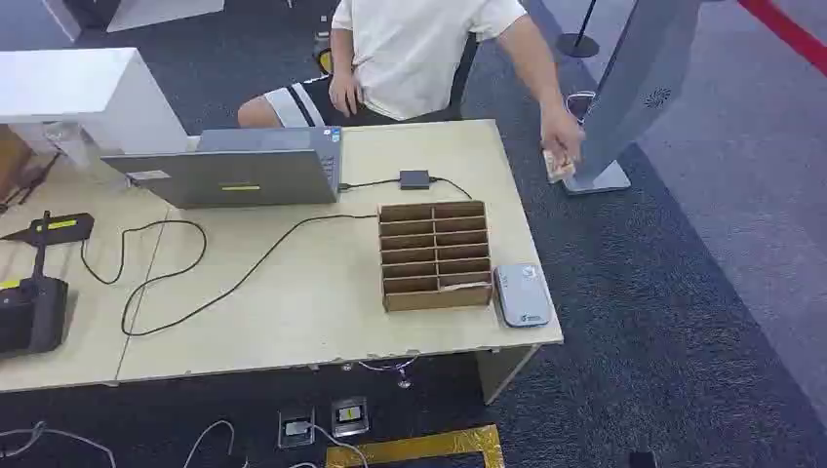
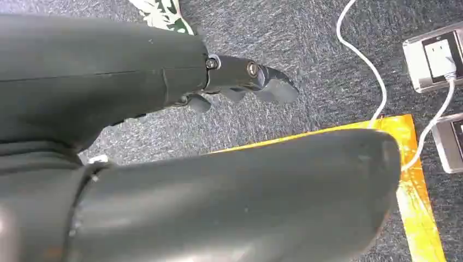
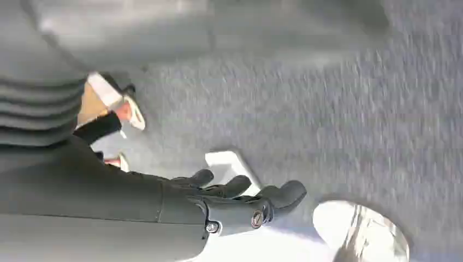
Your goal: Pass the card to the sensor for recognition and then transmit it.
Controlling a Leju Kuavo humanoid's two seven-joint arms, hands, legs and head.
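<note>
Cardboard rack [image 1: 435, 254] is sitting by the sensor [image 1: 521, 294] on the desk [image 1: 322, 312]; both robot hands, left [image 2: 240, 82] and right [image 3: 240, 199], are hanging empty, fingers loose. Reaching first should be slow.

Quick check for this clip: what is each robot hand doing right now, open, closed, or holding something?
Left hand: open, holds nothing, hanging above the carpet.
Right hand: open, fingers apart, holds nothing.

Both our arms hang low, hands holding nothing.

Our left hand [image 2: 245, 82] points toward the floor, its dark fingers [image 2: 275, 87] loosely extended with nothing between them and the thick thumb [image 2: 245, 202]. Our right hand [image 3: 240, 199] hangs likewise, fingers [image 3: 284, 194] apart and slightly curved.
</note>
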